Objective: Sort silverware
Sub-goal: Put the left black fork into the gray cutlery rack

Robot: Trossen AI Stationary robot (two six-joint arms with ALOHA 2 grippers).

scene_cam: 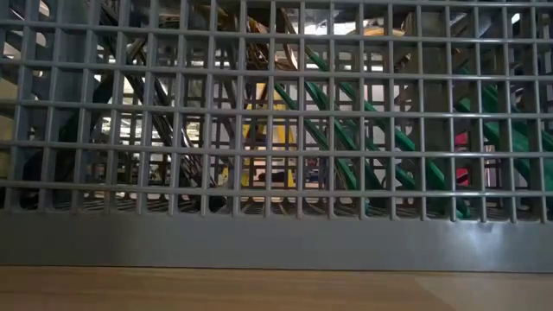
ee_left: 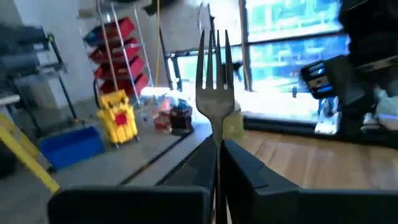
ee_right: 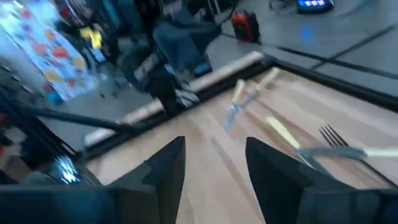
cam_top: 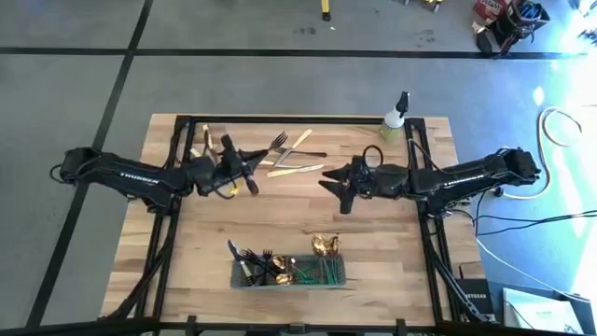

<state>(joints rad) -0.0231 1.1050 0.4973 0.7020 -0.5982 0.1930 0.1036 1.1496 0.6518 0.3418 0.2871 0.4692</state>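
My left gripper (cam_top: 254, 164) is over the table's far left part, shut on a dark bronze fork (ee_left: 215, 93). The fork's tines (cam_top: 278, 141) stick out beyond the fingers toward the far right. My right gripper (cam_top: 328, 183) hovers open at mid-table with nothing between its fingers (ee_right: 214, 168). Loose cream-handled silverware (cam_top: 298, 159) lies flat on the wood between the grippers and the far edge; knives of it show in the right wrist view. More silverware stands in the grey mesh caddy (cam_top: 289, 273) at the near edge. My left gripper pinches the fork between its two fingers at the top of the handle, just below the head (ee_left: 217, 138). The fork lies along the fingers, and its head and tines point forward past the fingertips. The handle below is hidden by the fingers. The fork appears clear of the table.
A small spray bottle (cam_top: 396, 117) stands at the far right corner. The caddy's mesh wall (scene_cam: 276, 130) fills the low view, with green handles (scene_cam: 380, 138) behind it. Bare wood (cam_top: 280, 219) lies between the grippers and the caddy.
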